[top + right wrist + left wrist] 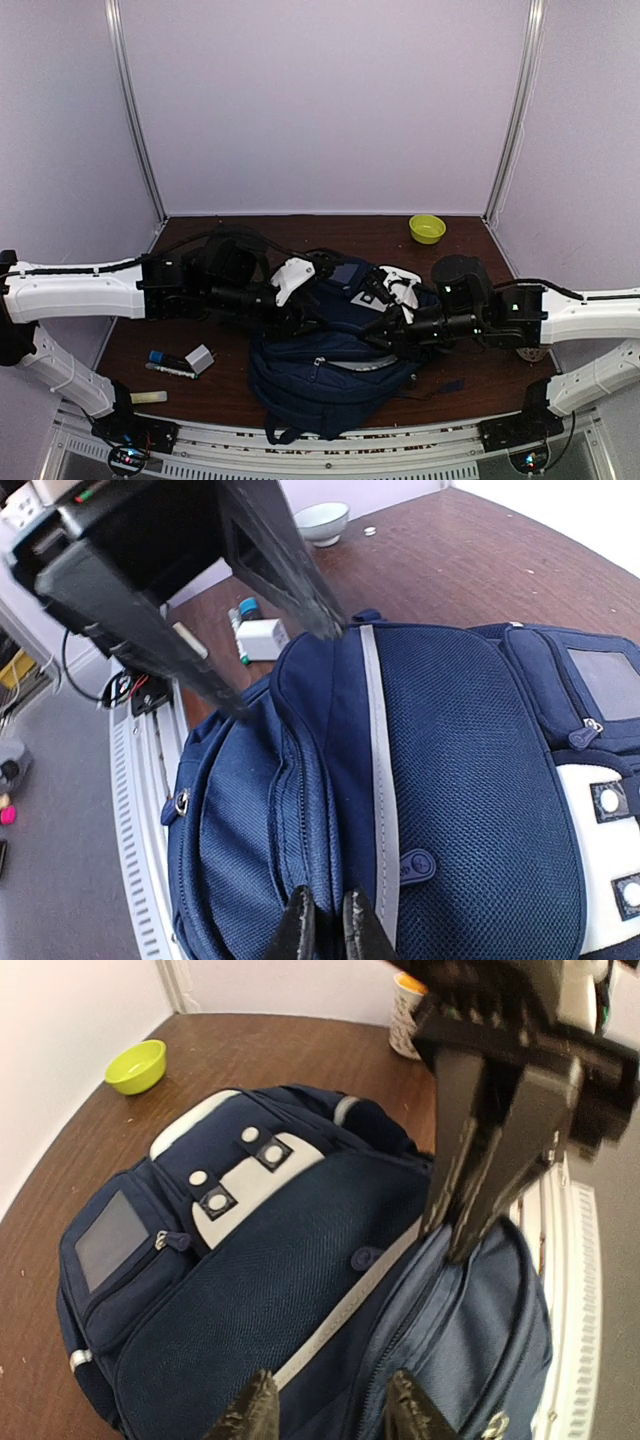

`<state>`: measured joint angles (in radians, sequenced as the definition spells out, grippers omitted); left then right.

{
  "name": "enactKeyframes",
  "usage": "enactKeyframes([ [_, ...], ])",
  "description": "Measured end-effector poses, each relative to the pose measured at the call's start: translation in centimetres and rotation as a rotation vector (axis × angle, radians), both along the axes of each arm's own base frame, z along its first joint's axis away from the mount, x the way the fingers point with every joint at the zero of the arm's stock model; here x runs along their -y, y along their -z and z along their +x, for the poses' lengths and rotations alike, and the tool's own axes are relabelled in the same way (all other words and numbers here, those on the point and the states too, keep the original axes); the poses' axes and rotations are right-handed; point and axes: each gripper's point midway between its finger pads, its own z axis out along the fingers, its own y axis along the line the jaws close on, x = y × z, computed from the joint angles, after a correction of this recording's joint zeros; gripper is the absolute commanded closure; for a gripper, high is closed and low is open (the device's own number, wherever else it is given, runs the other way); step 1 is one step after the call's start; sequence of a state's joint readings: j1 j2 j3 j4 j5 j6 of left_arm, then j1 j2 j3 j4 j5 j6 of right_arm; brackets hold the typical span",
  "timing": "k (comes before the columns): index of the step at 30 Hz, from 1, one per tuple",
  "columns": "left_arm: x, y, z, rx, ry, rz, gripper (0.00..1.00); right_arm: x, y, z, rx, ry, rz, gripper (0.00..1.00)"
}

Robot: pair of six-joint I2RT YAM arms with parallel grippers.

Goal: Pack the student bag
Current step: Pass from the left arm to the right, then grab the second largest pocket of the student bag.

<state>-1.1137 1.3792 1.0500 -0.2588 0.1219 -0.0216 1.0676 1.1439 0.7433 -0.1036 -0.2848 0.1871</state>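
Lavender walls point(320, 100) close in the back and both sides of the booth, with pale metal posts point(135, 110) standing in the two far corners. Below them lies a dark brown wooden table point(250, 235), scuffed and speckled, with a slotted metal rail point(330, 458) running along its near edge.

Navy blue fabric fills the near middle of the table: the backpack point(320, 385) lies flat with its front face up. Its white buckle patch points toward the back wall, and its dark straps trail onto the rail.

Both arms reach in from the sides and meet over the backpack. The left gripper point(335, 1412) hangs just above the white stripe with its fingers spread apart and nothing between them. The right gripper point(328, 927) has its fingers pinched together on a fold of the backpack's upper fabric beside the zip.

A small green bowl point(427, 228) sits near the far right corner, well apart from the backpack. On the left of the table, a white box point(200, 358) rests just beside a blue-capped marker point(160, 358).
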Motion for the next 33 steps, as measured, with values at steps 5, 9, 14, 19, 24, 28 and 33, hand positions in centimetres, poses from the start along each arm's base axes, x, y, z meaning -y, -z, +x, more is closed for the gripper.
enactKeyframes([
  [5,-0.6,-2.1,0.1,0.034,-0.031,-0.034,0.12,-0.2,0.0,0.8,-0.019,0.071,0.014,1.0],
  [9,-2.0,-4.0,0.2,0.063,-0.088,-0.066,0.02,-1.2,0.3,1.2,-0.045,0.091,0.016,1.0],
  [14,-4.1,-6.2,0.6,0.08,-0.177,-0.11,0.06,-2.2,-0.1,2.3,-0.053,0.13,0.021,1.0],
  [19,-5.1,-5.0,0.3,0.027,-0.22,-0.068,0.17,-2.8,-1.0,3.8,-0.037,0.198,0.009,1.0],
  [24,-6.5,-2.7,-0.7,-0.04,-0.239,-0.025,0.26,-2.9,-1.0,4.8,-0.026,0.245,-0.014,1.0],
  [28,-7.4,0.1,-1.4,-0.099,-0.252,0.029,0.31,-2.9,-0.8,5.0,-0.028,0.259,-0.018,1.0],
  [33,-7.5,3.5,-1.6,-0.158,-0.271,0.124,0.37,-3.0,-0.8,5.0,-0.029,0.259,-0.02,1.0],
])
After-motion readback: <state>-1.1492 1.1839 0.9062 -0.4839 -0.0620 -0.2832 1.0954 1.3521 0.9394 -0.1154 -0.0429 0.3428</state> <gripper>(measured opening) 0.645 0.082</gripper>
